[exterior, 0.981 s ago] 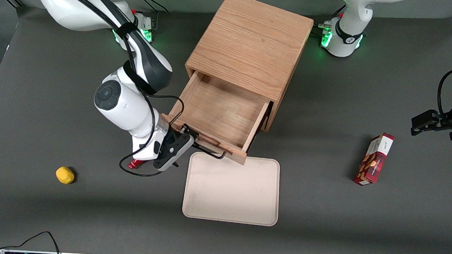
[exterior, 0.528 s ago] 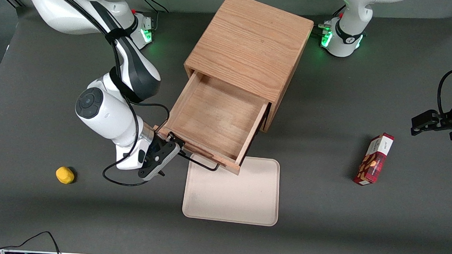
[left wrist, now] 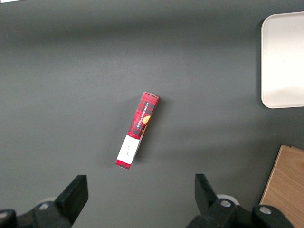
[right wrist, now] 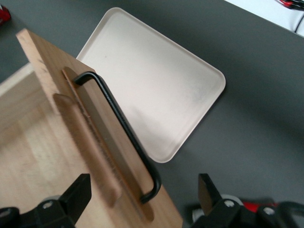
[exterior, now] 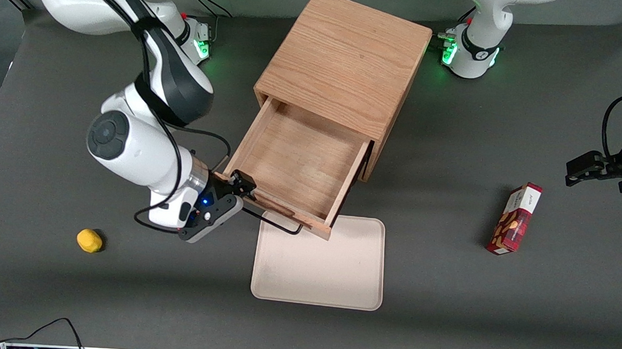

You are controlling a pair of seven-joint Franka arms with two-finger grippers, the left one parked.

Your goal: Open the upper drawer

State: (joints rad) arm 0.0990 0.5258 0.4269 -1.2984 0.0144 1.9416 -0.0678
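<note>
Change: between the earlier front pictures and this one the right arm rises a little; the claw (exterior: 235,189), which was at the black wire handle (exterior: 274,223), is still close to it

Claw state: its two fingers stand spread in the right wrist view, with the handle (right wrist: 121,128) and the drawer front in the gap but nothing touching them; it grips nothing

Upper drawer: the upper drawer (exterior: 295,163) stands pulled well out of the light oak cabinet (exterior: 343,59), its bare wooden floor exposed; its front edge hangs over the rim of the cream tray (exterior: 318,281); over the last half second it does not move

Meaning for the task: the drawer looks fully open and released, so the task appears done; only the retreat of the arm seems left

Writing: the red snack box (exterior: 515,219) toward the parked arm's end carries print and a picture of nuts or biscuits; the words are too small to read; the yellow object (exterior: 89,240) shows no label
</note>
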